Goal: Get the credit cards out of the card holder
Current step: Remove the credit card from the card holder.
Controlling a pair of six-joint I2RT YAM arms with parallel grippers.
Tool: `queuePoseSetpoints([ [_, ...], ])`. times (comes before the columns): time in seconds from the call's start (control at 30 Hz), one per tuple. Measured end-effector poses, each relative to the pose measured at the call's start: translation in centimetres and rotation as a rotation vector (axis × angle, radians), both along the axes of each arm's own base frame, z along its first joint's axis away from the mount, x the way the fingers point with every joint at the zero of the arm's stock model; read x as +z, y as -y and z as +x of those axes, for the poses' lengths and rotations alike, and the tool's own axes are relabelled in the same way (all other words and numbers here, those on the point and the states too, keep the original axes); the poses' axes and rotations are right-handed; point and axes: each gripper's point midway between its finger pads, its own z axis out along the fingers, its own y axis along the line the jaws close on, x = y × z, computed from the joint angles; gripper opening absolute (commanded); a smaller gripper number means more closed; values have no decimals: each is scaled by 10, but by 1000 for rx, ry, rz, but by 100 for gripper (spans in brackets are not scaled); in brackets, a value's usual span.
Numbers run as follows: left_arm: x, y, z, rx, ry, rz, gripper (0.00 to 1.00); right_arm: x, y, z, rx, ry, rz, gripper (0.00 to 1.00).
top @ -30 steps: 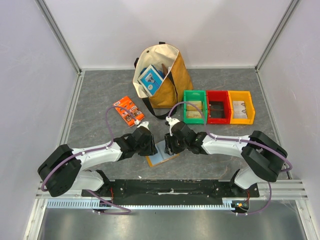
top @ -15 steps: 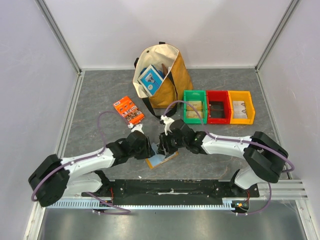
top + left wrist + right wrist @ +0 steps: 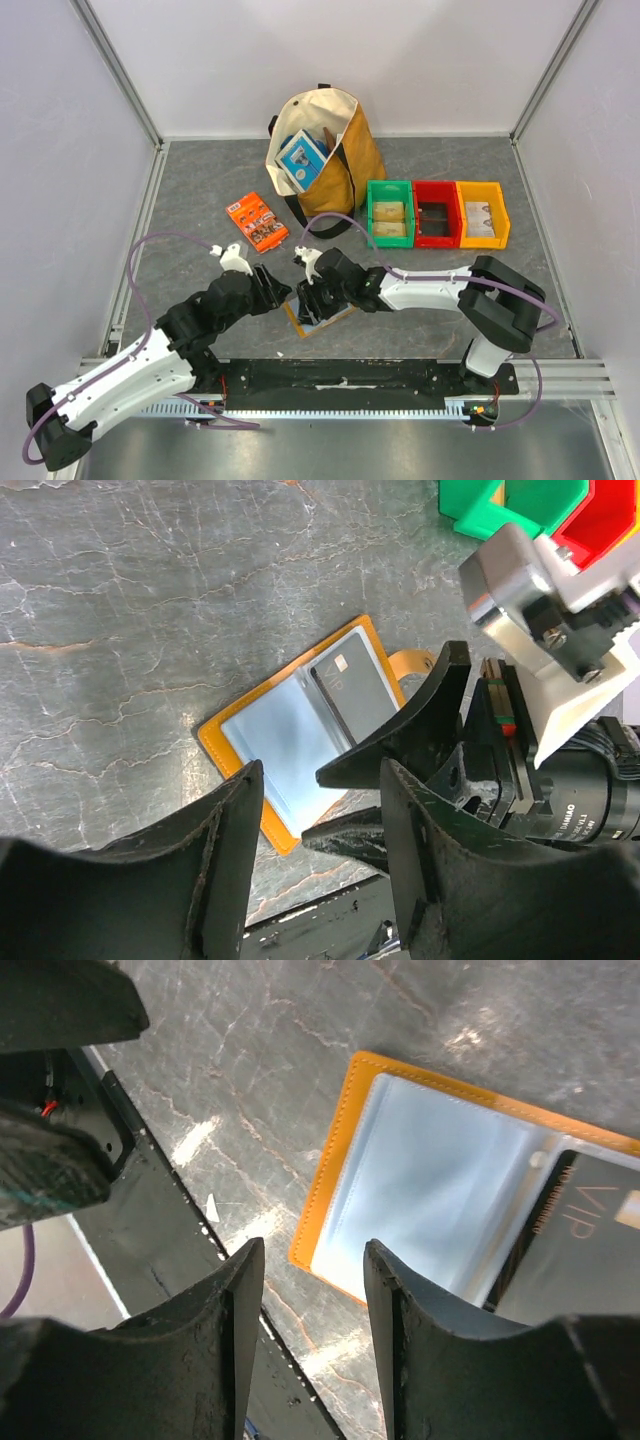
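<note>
Both sets of jaws apart, empty: left gripper [image 3: 320, 785] should pin the open card holder [image 3: 268, 730], right gripper [image 3: 310, 1252] pinch the black card [image 3: 352, 685].

A grey, marble-veined bench [image 3: 190, 190] is boxed in by plain pale walls [image 3: 330, 60] on three sides. Aluminium posts [image 3: 118, 72] rise from its far corners, and a black plate [image 3: 400, 375] lines its near edge.

Two white arms [image 3: 130, 375] with black joints [image 3: 210, 310] and looping purple cables [image 3: 160, 235].

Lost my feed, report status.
Left end effector open, empty. Right end effector open, empty, above card holder. Holder open flat, black card pocketed. No obstruction seen.
</note>
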Motion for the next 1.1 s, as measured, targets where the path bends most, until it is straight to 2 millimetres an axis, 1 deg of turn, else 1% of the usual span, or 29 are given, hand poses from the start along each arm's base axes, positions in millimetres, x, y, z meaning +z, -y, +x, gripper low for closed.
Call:
queuePoseSetpoints([
  [0.07, 1, 1, 0, -3, -5, 2, 58, 1, 3, 6, -16, 22, -15, 53],
  [0.13, -2, 6, 1, -14, -21, 9, 58, 3, 11, 14, -40, 43, -33, 53],
  [0.2, -6, 12, 2, -29, -38, 11, 57, 10, 21, 28, -79, 64, -38, 52],
  [0.3, -15, 29, 5, -64, -73, 3, 56, 21, 36, 53, -149, 96, -29, 50],
  [0.37, -23, 41, 7, -89, -104, -8, 55, 23, 48, 65, -189, 107, -28, 48],
  [0.43, -29, 51, 8, -105, -127, -24, 55, 20, 60, 74, -223, 110, -40, 46],
  [0.47, -32, 57, 9, -112, -137, -35, 54, 17, 65, 76, -235, 108, -50, 43],
  [0.5, -35, 62, 11, -117, -148, -47, 53, 14, 70, 77, -241, 105, -59, 40],
  [0.63, -50, 78, 13, -128, -195, -85, 50, -5, 88, 76, -262, 79, -101, 38],
  [0.8, -66, 87, 14, -121, -239, -111, 46, -20, 96, 72, -265, 60, -127, 28],
  [0.93, -74, 89, 15, -111, -258, -118, 45, -27, 98, 69, -261, 53, -128, 17],
  [1.1, -86, 82, 11, -80, -283, -135, 43, -29, 96, 65, -256, 44, -102, 10],
])
